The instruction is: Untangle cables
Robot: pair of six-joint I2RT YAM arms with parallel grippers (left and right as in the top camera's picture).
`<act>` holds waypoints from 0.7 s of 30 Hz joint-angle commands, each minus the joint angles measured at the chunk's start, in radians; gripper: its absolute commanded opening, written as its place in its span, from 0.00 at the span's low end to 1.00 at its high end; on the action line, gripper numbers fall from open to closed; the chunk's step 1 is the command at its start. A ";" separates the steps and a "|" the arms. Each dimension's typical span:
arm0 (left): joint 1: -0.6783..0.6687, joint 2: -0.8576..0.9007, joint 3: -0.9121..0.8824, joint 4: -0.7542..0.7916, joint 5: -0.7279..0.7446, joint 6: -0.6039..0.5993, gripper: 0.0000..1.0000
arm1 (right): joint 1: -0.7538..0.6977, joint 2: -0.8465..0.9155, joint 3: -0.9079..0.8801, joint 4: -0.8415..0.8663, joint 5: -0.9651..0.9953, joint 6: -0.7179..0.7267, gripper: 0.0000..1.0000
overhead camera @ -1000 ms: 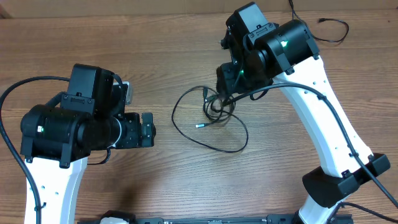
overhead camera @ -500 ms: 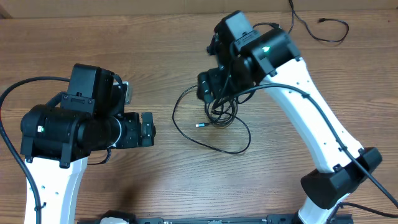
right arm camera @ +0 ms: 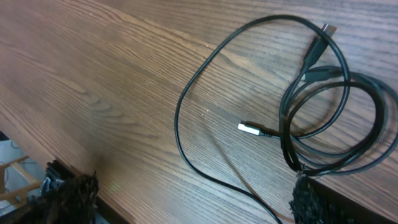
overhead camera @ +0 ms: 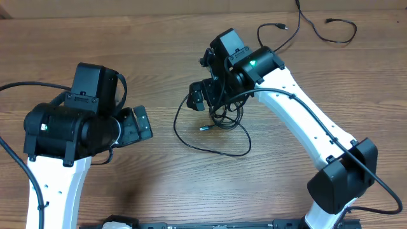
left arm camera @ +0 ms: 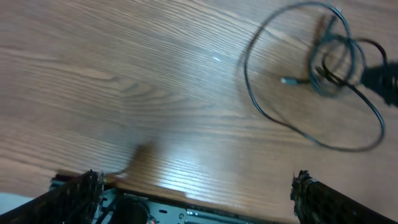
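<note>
Left end effector [overhead camera: 141,124], near left: fingers spread full, empty, well apart from work.
Cables [right arm camera: 285,124] mid-surface: wide slack loop nearer, small overlapped coil and silver plug [right arm camera: 249,129] farther.
Judged light, limp, slick; pull likely drags whole bundle. Best hold: free plug end or outer loop, not coil.
Right end effector [overhead camera: 198,97] over coil's left side, fully spread, gripping nothing.
Far cord [overhead camera: 340,22] far right, apart from tangle.
Surface [overhead camera: 95,38]: wood grain, matte.
Room: hardly visible.

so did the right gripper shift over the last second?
Yes. Overhead, the right gripper went left: it was above and right of the silver plug tip, now it sits slightly left of it.
</note>
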 commanded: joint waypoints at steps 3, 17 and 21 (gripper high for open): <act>0.023 0.003 0.009 0.002 -0.082 -0.086 0.99 | 0.001 -0.002 -0.069 0.072 -0.013 0.064 1.00; 0.280 0.003 0.009 -0.011 -0.081 -0.097 1.00 | 0.004 -0.001 -0.205 0.242 -0.009 0.198 0.98; 0.322 0.003 0.009 -0.014 -0.082 -0.096 1.00 | 0.026 -0.001 -0.254 0.295 -0.009 0.202 0.96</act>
